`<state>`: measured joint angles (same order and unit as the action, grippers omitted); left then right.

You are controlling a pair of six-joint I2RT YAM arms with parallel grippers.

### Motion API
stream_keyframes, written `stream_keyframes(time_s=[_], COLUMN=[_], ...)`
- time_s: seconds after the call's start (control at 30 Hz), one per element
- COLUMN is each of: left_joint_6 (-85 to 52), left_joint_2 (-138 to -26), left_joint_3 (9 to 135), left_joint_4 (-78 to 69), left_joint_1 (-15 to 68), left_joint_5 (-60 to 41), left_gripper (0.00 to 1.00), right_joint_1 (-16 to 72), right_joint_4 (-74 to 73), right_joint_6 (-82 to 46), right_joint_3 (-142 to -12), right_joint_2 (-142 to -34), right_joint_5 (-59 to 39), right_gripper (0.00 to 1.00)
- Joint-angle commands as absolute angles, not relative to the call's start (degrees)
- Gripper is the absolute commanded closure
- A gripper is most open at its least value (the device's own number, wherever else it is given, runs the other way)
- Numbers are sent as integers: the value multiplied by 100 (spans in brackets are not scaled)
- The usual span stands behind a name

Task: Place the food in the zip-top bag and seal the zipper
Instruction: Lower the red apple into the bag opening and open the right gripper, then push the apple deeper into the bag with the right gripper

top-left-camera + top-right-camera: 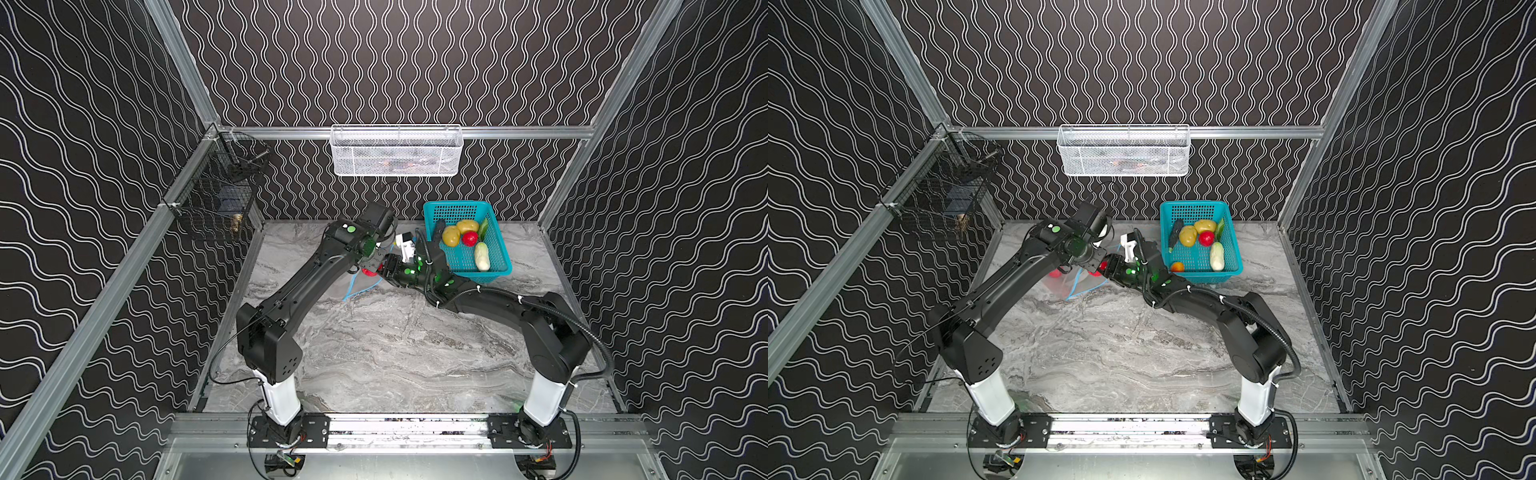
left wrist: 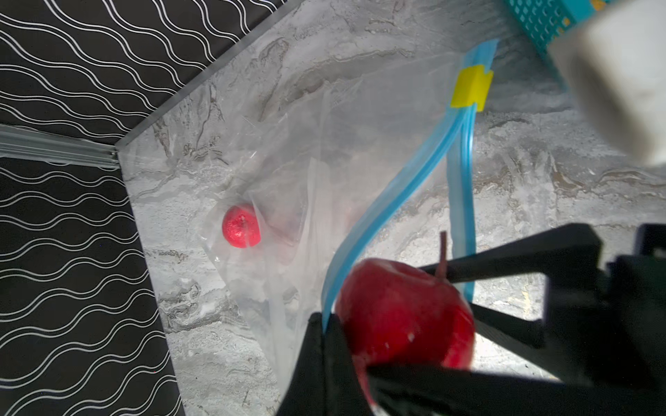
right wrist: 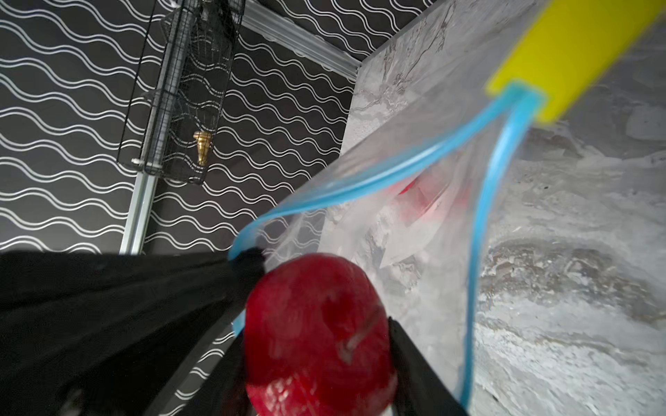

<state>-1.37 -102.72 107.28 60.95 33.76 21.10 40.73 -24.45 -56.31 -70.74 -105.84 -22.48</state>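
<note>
so the left fingers (image 2: 313, 363) are pinching the floppy-looking bag (image 2: 288, 144) by its stiffer zipper (image 2: 393, 205), right fingers (image 3: 411, 371) clamping a slick-looking apple (image 3: 317, 331) between them

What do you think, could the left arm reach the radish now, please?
Probably not: the left gripper is shut on the zipper, and the right arm lies between it and the radish.

Both top views are sharp and evenly lit from above; worktop (image 1: 395, 353) bright, soft shadows under the arms. Wrist views softer: close apple (image 3: 317, 335) blurred, yellow slider (image 3: 576, 54) fully defocused. In the left wrist view, the worktop is blown out beside the apple and there's a white blob (image 2: 620, 79) smeared in the corner.
</note>
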Motion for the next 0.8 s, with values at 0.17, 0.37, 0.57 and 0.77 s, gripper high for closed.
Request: stream_keyframes(time_s=[0.17,0.37,0.57,0.77], left_joint_6=[-193,-198,-209,-203], left_joint_2=[-10256,-10349,-10421,-10428], left_joint_3=[10802,10870,10935,10978], left_joint_4=[6117,6153,6196,6206], left_joint_1=[3375,3378,3383,3375], left_joint_5=[1986,2002,1996,1997], left_gripper=[100,100,100,100], right_joint_1=[4158,4166,4175,4192], right_joint_4=[-2342,-2364,-2176,-1718], right_joint_6=[-5713,-5626,-5461,-5370], right_joint_3=[-7382,-7256,-7215,-7242], right_joint_2=[-10801,-10674,-10445,-10222], right_joint_5=[-2066,-1998,-1868,-1615], right_gripper=[24,11,8,2])
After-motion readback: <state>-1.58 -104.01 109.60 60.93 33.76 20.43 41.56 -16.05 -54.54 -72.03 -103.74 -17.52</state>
